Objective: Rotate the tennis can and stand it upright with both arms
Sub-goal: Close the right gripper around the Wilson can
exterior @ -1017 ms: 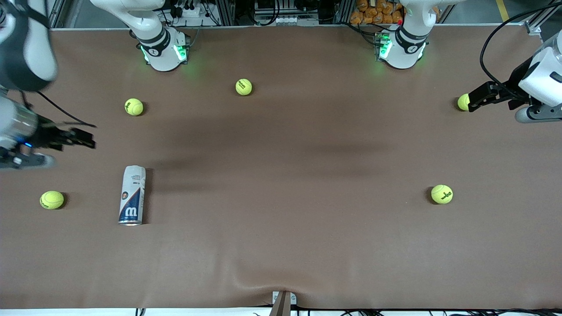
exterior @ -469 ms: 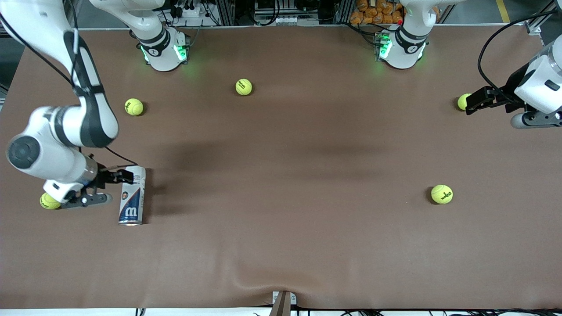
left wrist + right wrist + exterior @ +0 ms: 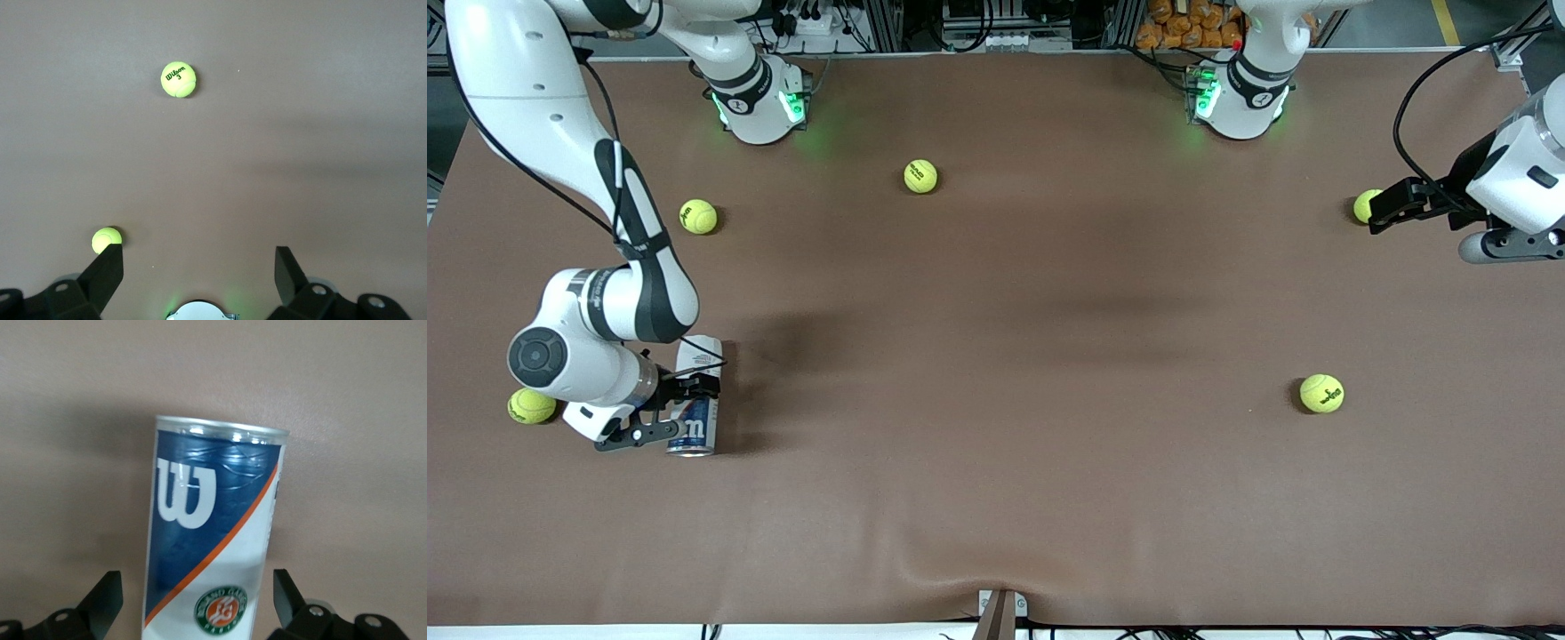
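Front view: we see the right gripper (image 3: 680, 409) over the tennis can (image 3: 701, 356), covering its middle. Can lies flat toward the right arm's end, silver rim nearest the camera. Fingers (image 3: 107, 593) spread either side, not touching. Readable: white "W", Roland Garros badge. Left gripper (image 3: 1383, 206) open, waiting, partly hiding a ball (image 3: 1362, 205); another ball (image 3: 178, 79) reads "Wilson 3".

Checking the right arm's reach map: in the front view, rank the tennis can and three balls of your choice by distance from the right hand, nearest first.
1. Tennis can: lying between the open fingers of the right hand.
2. Ball beside the arm's elbow, at the right arm's end of the table.
3. Ball farther from the front camera.
4. Ball toward the left arm's end.
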`<state>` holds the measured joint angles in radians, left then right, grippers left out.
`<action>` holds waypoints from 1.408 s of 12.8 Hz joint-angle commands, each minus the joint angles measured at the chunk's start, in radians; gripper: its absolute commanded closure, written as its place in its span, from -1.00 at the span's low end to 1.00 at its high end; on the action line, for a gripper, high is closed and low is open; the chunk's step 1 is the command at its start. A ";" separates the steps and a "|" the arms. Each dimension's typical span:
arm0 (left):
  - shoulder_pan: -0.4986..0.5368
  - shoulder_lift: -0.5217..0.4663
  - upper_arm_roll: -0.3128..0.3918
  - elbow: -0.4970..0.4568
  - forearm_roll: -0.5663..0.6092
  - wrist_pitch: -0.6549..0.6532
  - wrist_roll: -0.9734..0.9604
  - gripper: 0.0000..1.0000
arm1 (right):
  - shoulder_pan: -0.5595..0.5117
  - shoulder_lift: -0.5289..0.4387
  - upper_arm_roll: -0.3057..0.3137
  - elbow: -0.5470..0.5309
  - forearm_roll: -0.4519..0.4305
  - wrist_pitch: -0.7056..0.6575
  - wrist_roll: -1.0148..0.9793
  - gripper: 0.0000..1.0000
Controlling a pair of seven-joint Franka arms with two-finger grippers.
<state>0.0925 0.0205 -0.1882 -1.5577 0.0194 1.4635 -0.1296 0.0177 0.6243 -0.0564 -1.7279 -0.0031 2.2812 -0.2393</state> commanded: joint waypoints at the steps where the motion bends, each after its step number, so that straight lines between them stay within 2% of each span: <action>1: 0.001 0.002 -0.005 0.013 0.024 -0.015 -0.002 -1.00 | -0.012 0.041 0.006 0.031 0.003 0.018 -0.012 -1.00; 8: 0.007 0.012 -0.005 0.013 0.024 -0.011 -0.002 -1.00 | -0.016 0.060 0.006 0.028 0.006 0.020 -0.008 -1.00; 11: 0.013 0.010 -0.004 0.015 0.024 -0.011 0.001 -1.00 | -0.016 0.060 0.006 0.030 0.006 0.018 -0.008 -0.40; 14: 0.015 0.007 0.000 0.015 0.024 -0.012 0.005 -1.00 | -0.010 0.048 0.006 0.031 0.006 0.009 -0.006 -0.36; 18: 0.015 0.010 0.004 0.015 0.025 -0.011 0.011 -1.00 | -0.005 -0.056 0.010 0.030 0.006 -0.044 -0.018 -0.37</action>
<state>0.1034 0.0291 -0.1802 -1.5567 0.0194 1.4635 -0.1296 0.0142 0.6468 -0.0552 -1.6871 -0.0021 2.2916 -0.2407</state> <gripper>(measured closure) 0.000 0.317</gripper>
